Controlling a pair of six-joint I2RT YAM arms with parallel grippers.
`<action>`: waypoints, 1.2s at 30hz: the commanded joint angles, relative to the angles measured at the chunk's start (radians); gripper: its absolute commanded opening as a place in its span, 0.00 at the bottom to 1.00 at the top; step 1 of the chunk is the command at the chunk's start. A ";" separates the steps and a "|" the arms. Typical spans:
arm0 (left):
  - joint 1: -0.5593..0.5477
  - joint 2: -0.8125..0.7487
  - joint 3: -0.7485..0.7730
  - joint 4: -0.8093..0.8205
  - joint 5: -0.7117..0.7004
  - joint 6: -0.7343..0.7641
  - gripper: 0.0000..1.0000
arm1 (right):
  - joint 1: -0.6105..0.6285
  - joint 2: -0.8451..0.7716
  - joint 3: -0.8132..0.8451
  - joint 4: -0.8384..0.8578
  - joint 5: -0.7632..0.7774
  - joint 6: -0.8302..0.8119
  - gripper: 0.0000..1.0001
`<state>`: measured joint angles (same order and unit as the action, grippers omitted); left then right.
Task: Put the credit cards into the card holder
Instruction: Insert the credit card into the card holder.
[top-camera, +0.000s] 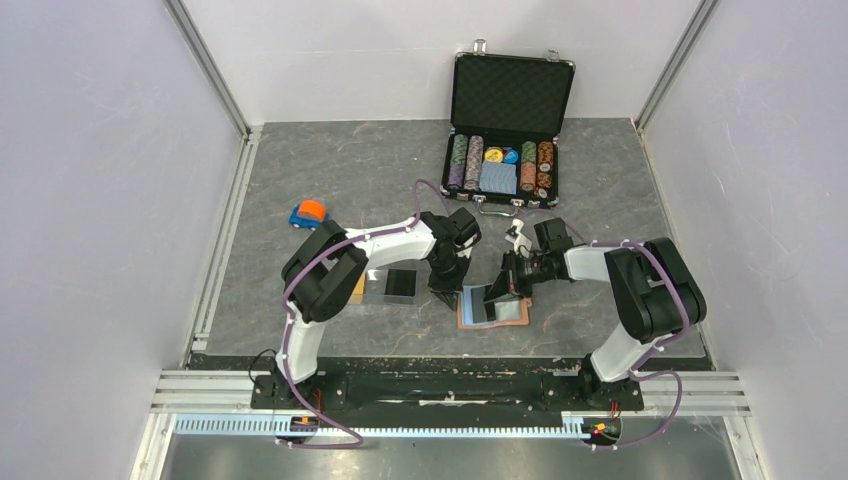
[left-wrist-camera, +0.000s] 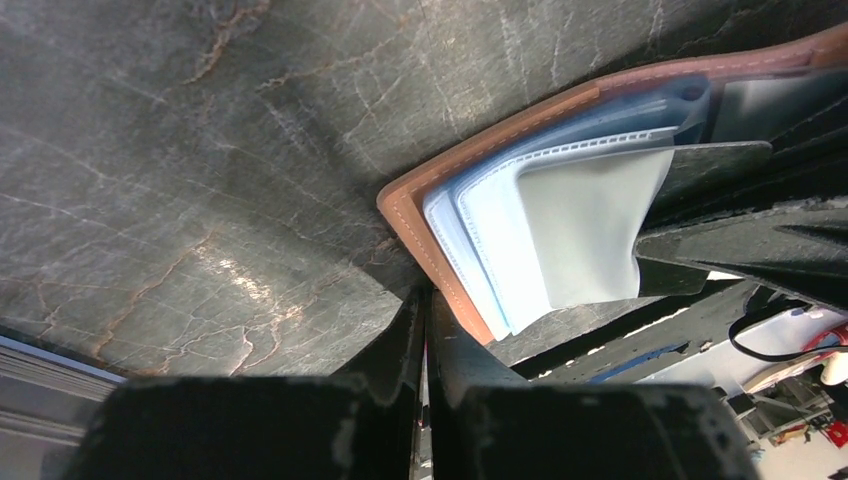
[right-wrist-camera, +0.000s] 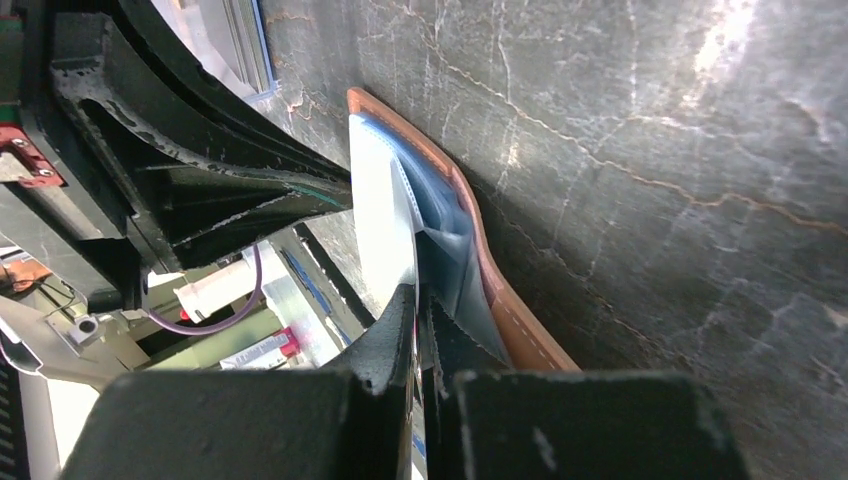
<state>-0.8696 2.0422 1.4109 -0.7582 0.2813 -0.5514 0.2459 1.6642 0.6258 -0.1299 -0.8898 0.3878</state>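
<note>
Tan-brown leather card holder (top-camera: 512, 314) (left-wrist-camera: 440, 235) (right-wrist-camera: 500, 290) lying open on the dark marbled table (top-camera: 330, 170), blue lining and clear sleeves facing up, directly beneath and between the two grippers. Left gripper (top-camera: 447, 290) (left-wrist-camera: 423, 300): fingers closed together, tips set at the stitched leather edge of the holder's near corner; whether they pinch the edge or only press against it cannot be told. Right gripper (top-camera: 503, 288) (right-wrist-camera: 417, 295): fingers clamped on a black card partly inside one clear sleeve (left-wrist-camera: 585, 225) (right-wrist-camera: 385, 215), which stands lifted off the other sleeves. The two grippers face each other across the holder, close together but apart. A black credit card (top-camera: 402, 284) lies flat just beside the left gripper, on the side away from the right gripper; a gold-orange credit card (top-camera: 357, 290) lies just beyond it, partly hidden by the left arm. Well beyond both grippers stands an open black poker-chip case (top-camera: 510, 95); a blue and orange toy (top-camera: 308, 213) lies out past the left arm.
</note>
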 joint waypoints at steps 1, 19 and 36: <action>-0.014 0.047 0.013 0.043 0.026 0.030 0.06 | 0.045 -0.004 -0.006 0.024 0.087 0.024 0.02; -0.014 0.053 0.023 0.043 0.027 0.028 0.03 | 0.094 -0.106 0.147 -0.352 0.358 -0.170 0.75; -0.014 0.050 0.039 0.107 0.112 -0.005 0.02 | 0.104 -0.215 0.158 -0.419 0.384 -0.252 0.98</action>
<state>-0.8730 2.0808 1.4464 -0.7258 0.3698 -0.5522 0.3515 1.4834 0.7834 -0.5507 -0.5152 0.1703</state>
